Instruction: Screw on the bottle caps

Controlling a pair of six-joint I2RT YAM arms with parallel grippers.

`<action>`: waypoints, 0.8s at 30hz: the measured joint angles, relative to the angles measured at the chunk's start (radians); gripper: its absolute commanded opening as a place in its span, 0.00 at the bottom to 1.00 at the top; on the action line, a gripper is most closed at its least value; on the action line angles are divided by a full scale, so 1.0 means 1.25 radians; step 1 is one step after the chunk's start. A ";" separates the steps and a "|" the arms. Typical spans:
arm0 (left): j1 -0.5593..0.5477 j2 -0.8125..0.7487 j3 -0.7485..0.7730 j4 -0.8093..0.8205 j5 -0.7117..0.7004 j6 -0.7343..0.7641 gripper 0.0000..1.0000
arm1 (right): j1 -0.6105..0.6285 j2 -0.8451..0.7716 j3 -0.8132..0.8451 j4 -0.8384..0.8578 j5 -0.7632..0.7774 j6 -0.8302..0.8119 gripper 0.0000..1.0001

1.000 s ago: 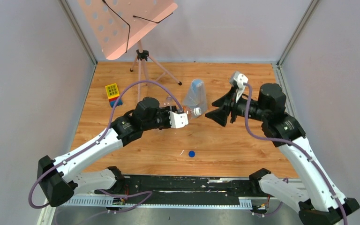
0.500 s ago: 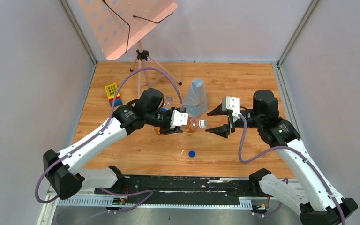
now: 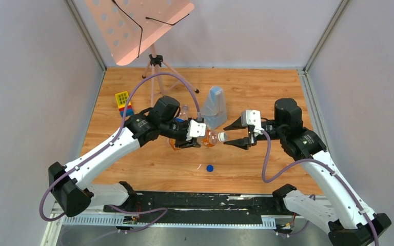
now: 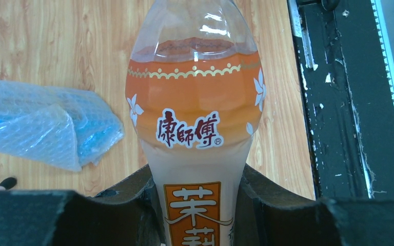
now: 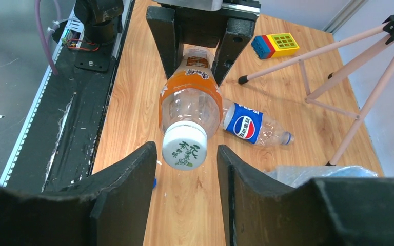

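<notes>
My left gripper (image 3: 192, 139) is shut on the orange bottle (image 3: 207, 138) and holds it sideways above the table, neck pointing right. In the left wrist view the bottle (image 4: 199, 118) fills the space between the fingers. A white cap (image 3: 222, 136) with green print sits on its neck. My right gripper (image 3: 225, 136) is open, its fingertips on either side of the cap (image 5: 184, 146), not touching it. The blue cap (image 3: 210, 167) lies on the table below. The Pepsi bottle (image 5: 249, 123) lies uncapped on its side behind the orange bottle.
A bluish plastic bag (image 3: 214, 104) lies behind the bottles. A yellow, blue and red toy block (image 3: 123, 102) sits at the left. A pink music stand's tripod (image 3: 155, 64) stands at the back. A black rail (image 3: 200, 202) runs along the near edge.
My left arm carried the orange bottle toward the near edge. My right gripper swung down from the back, turned level to face the cap, and moved toward the near edge until its fingers flank it.
</notes>
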 measured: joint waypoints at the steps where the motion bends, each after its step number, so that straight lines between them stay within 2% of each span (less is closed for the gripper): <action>1: 0.000 0.001 0.000 0.000 0.002 -0.002 0.00 | 0.001 0.002 0.000 -0.001 -0.002 -0.002 0.42; 11: 0.000 0.007 0.009 -0.009 -0.002 -0.018 0.00 | 0.009 0.023 0.001 -0.003 -0.001 -0.001 0.00; 14: 0.000 0.004 0.001 0.004 -0.020 -0.043 0.00 | 0.008 0.047 0.014 0.004 0.010 0.043 0.00; 17: -0.007 -0.018 -0.034 0.053 -0.077 -0.071 0.00 | 0.008 0.078 0.025 0.029 0.042 0.143 0.00; 24: -0.108 -0.099 -0.170 0.219 -0.387 -0.063 0.00 | 0.008 0.162 0.056 0.032 0.152 0.463 0.00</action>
